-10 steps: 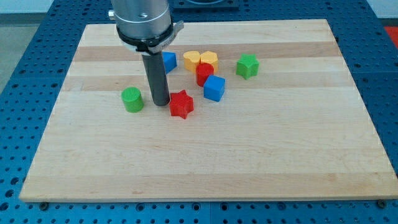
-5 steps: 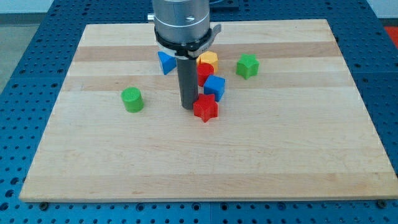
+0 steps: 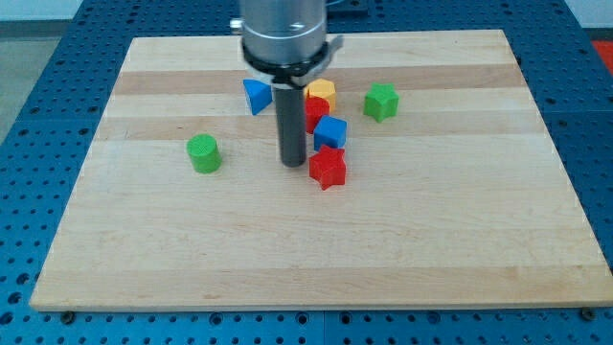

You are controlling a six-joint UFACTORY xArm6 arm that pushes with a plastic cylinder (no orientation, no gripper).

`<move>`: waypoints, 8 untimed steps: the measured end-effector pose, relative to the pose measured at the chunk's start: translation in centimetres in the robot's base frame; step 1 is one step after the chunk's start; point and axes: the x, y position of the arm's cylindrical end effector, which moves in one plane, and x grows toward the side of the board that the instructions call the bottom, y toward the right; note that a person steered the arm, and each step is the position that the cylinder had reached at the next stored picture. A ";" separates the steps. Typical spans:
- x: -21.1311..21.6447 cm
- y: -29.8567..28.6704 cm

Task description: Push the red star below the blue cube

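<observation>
my tip (image 3: pixel 293 163) just left of red star (image 3: pixel 328 168); star sits directly below blue cube (image 3: pixel 330 132), touching.

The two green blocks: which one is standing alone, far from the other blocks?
The green cylinder at the view's left stands alone, left of my tip. The green star-like block sits at the view's right, nearer the cluster.

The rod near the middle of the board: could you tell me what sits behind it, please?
Behind the rod, a yellow block and a red block show at its right edge, partly covered. Whether anything else lies fully hidden behind it cannot be seen. My tip stands just left of the red star.
</observation>
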 end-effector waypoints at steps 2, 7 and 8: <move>1.9 -5.4; -6.6 -17.6; -6.7 -17.4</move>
